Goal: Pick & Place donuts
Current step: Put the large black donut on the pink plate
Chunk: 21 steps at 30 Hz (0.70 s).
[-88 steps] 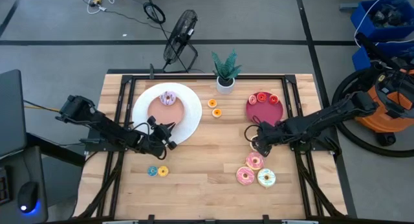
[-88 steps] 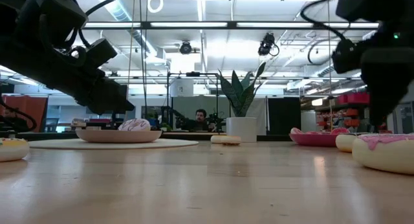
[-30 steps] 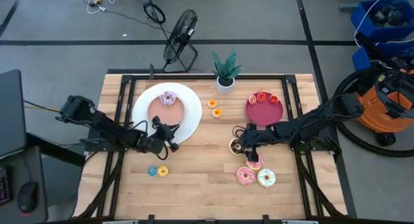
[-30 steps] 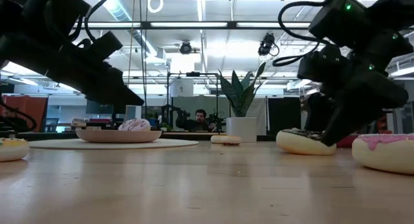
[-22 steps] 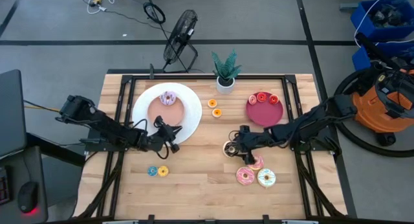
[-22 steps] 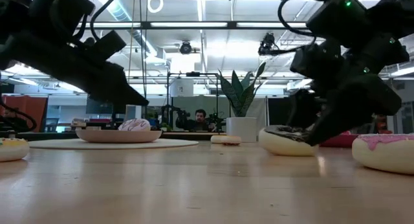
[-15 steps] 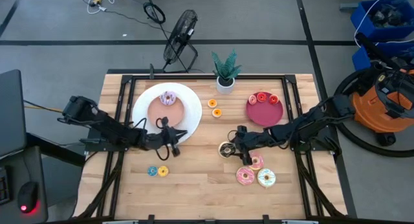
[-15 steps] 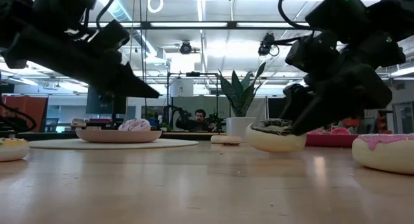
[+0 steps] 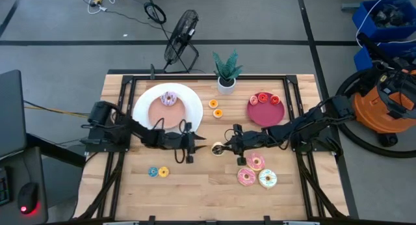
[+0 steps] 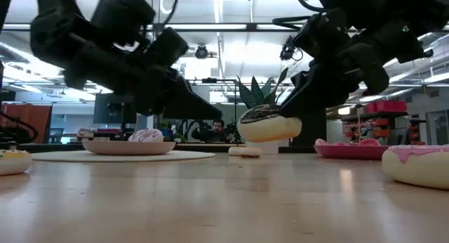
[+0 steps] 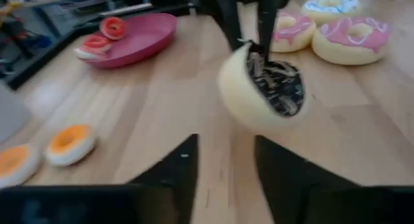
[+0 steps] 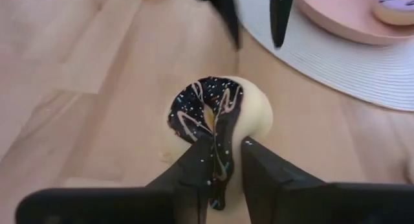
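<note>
My right gripper (image 12: 225, 160) pinches the chocolate donut (image 12: 217, 120) by its rim, one finger through the hole, and the low view alone shows it lifted clear of the table (image 10: 210, 201). My left gripper (image 9: 203, 147) faces it from just beside, fingers parted and empty; its wrist view shows the chocolate donut (image 11: 265, 88) tilted on edge just ahead of the gap between my fingers (image 11: 174, 169).

Only the high view gives the layout: the chocolate donut (image 9: 219, 149) hangs mid-table between my two arms. The big white plate (image 9: 144, 108) carries a pink dish (image 9: 159, 111) with a purple-frosted donut (image 9: 169, 98) in it. The magenta dish (image 9: 265, 114) holds small red rings (image 9: 262, 97) at its far rim. Two small orange rings (image 9: 215, 108) lie between the plates, a blue and a yellow ring (image 9: 158, 172) near the front edge, and three frosted donuts (image 9: 255, 172) cluster at front right.
</note>
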Each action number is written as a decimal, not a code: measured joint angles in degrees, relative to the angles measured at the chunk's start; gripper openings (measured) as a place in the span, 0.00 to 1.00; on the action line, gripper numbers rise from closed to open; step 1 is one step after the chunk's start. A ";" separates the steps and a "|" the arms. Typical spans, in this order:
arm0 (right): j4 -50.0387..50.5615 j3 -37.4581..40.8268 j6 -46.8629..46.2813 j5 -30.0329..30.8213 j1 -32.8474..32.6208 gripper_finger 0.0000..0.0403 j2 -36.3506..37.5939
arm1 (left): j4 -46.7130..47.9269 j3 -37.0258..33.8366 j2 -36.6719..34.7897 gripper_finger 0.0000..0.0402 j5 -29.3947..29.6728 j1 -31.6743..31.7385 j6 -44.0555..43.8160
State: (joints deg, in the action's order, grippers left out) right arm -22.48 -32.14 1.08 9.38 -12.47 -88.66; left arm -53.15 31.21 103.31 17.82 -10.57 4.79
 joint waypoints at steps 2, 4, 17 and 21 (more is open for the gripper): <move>0.09 -0.05 -0.05 1.32 0.00 0.18 0.00 | 0.90 1.74 1.13 0.51 -1.62 0.76 -0.50; 0.10 -0.05 -0.08 2.41 0.00 0.18 0.00 | 0.95 2.51 1.46 0.63 -2.24 1.57 -3.03; -3.14 -0.09 2.95 4.91 0.00 0.17 0.00 | -8.32 3.02 7.66 0.91 -12.84 4.95 -15.11; -3.52 -0.09 3.06 4.75 0.00 0.16 0.00 | -10.43 5.16 11.55 0.90 -16.59 5.58 -17.21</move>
State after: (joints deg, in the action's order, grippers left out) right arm -26.01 -32.23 4.14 14.13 -12.47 -88.66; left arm -63.58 36.37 114.86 1.23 -4.99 -12.42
